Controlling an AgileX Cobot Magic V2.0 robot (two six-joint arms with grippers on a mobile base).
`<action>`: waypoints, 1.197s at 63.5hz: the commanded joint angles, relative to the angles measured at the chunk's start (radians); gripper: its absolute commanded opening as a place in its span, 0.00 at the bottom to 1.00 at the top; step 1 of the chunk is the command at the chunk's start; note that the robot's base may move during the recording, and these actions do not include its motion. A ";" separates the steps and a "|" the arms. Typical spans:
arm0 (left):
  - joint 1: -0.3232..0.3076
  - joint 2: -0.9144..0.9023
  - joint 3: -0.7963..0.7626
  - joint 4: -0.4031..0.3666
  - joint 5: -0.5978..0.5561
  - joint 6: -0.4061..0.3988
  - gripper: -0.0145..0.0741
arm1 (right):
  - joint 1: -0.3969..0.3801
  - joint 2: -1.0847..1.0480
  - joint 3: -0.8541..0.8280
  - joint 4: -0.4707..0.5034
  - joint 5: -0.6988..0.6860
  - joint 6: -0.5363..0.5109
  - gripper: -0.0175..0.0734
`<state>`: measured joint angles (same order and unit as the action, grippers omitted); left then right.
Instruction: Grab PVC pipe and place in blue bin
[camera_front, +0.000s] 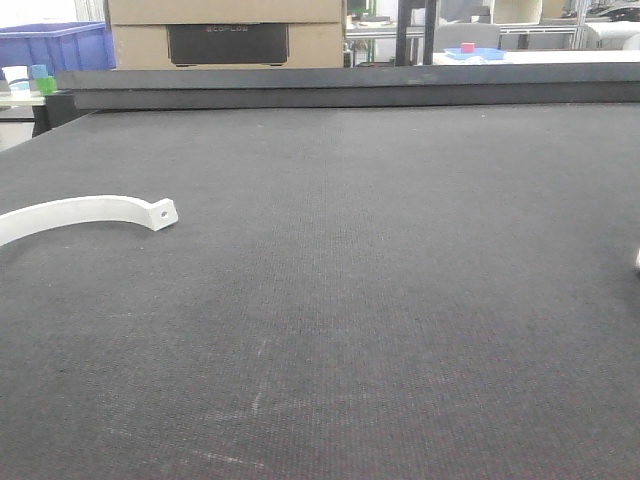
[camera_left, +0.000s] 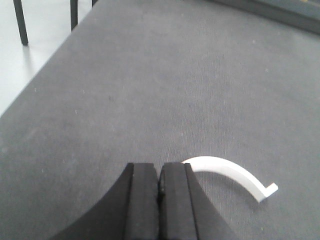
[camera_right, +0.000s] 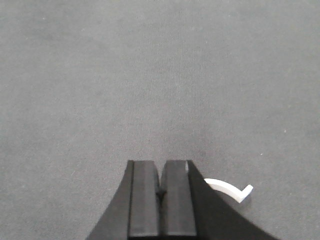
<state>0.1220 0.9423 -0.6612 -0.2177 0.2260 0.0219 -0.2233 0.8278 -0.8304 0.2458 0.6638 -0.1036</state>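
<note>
On my front view the PVC pipe (camera_front: 100, 207) lies flat on the dark tabletop (camera_front: 380, 300) at the left edge of frame, pierced end toward centre. The blue bin (camera_front: 55, 45) sits beyond it, upper left. My left claw (camera_left: 159, 172) is pressed together and empty, the pipe just to its lower right. The right claw (camera_right: 161, 172) is likewise together, with a white curved piece (camera_right: 227, 189) beside it.

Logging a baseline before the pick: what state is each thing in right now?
Slim white curved PVC pipe: resting on the dark grey mat, ungrasped.
Left gripper: jaws shut, empty.
Right gripper: jaws shut, empty.
White hooked piece by the right gripper: resting on the mat.
Blue plastic bin: upright beyond the mat, contents hidden.
</note>
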 joint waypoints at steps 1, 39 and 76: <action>0.000 0.002 -0.008 0.007 -0.027 -0.004 0.04 | 0.003 0.009 -0.009 0.013 0.001 -0.002 0.02; 0.000 0.176 -0.160 0.107 0.161 0.004 0.15 | 0.003 0.249 -0.009 0.021 0.122 -0.002 0.46; 0.000 0.313 -0.217 0.082 0.172 0.004 0.48 | 0.067 0.470 -0.009 -0.017 0.138 -0.002 0.47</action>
<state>0.1220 1.2508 -0.8705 -0.1288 0.4205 0.0255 -0.1703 1.2720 -0.8322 0.2522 0.8193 -0.1036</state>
